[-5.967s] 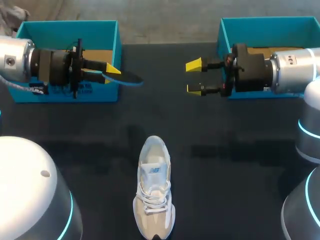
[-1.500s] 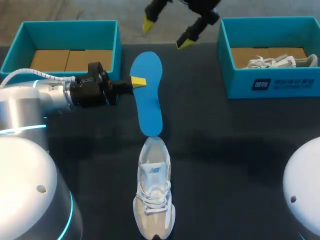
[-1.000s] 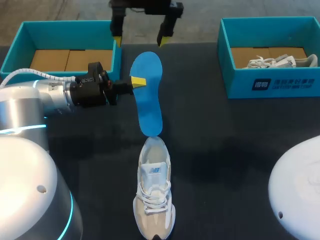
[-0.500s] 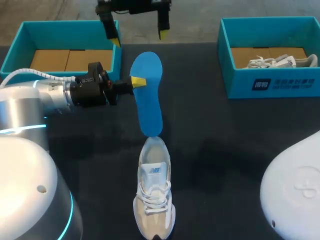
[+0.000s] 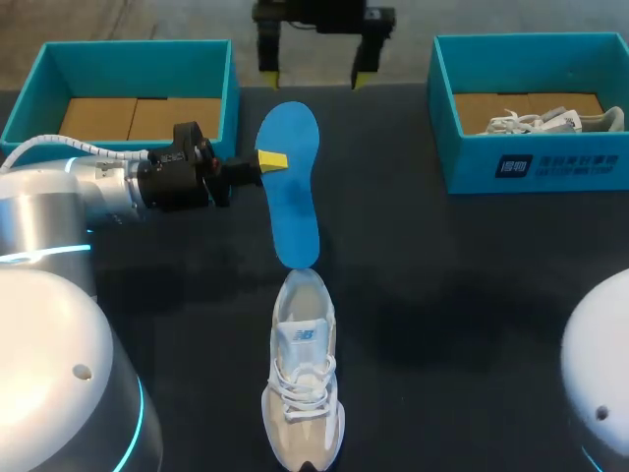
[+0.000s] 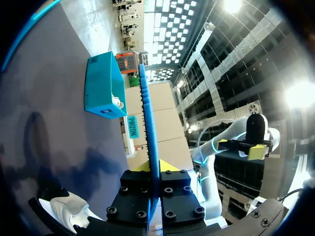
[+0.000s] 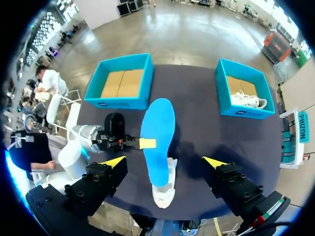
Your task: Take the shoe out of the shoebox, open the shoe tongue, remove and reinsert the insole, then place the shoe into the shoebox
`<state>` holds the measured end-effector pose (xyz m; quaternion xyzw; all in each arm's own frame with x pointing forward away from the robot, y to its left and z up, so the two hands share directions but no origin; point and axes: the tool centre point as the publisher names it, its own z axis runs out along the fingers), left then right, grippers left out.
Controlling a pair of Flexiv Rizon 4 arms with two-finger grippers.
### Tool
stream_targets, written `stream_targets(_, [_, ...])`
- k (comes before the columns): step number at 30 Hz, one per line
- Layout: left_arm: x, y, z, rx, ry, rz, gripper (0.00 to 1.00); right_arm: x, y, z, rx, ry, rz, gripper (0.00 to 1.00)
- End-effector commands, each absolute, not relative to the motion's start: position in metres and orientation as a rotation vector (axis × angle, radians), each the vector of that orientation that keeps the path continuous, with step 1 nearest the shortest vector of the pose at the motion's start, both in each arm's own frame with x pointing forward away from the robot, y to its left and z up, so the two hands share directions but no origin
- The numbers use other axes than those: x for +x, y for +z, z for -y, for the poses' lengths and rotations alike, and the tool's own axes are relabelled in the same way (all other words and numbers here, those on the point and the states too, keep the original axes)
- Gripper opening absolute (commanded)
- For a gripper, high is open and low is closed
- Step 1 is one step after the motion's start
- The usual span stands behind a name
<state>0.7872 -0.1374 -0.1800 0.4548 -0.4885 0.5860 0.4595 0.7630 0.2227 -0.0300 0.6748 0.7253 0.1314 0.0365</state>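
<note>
Two views differ: the left wrist view shows the blue insole [image 6: 149,142] edge-on, clamped in the left gripper [image 5: 267,160], while the head view shows its face. Its long axis runs straight away from the shoe [image 5: 303,369], narrow end nearest the heel. The right gripper [image 5: 314,78] stands wide.

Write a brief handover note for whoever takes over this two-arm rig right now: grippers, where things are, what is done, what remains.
Left gripper: shut on the flat blue foam insole, whose narrow end is at the heel opening of the beige-and-white lace-up sneaker on the dark table.
Right gripper: open, empty, raised past the insole's far end.
Left teal cardboard shoebox: empty. Right teal cardboard shoebox: holds a second pale sneaker.
Done: sneaker out, insole removed.
Left: reinsert the insole, box the sneaker.
</note>
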Motion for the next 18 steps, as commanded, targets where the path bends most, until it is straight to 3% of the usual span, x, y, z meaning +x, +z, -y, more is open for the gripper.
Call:
stream_targets(1, [0.786,-0.18,0.137,1.12,1.444,1.202,0.0,0.757,-0.033,-0.205,2.146,1.262,-2.448,1.0])
stream_targets(18, [0.786,-0.18,0.137,1.12,1.444,1.202,0.0,0.753,-0.052,-0.204,2.223,1.587,-2.516,1.0])
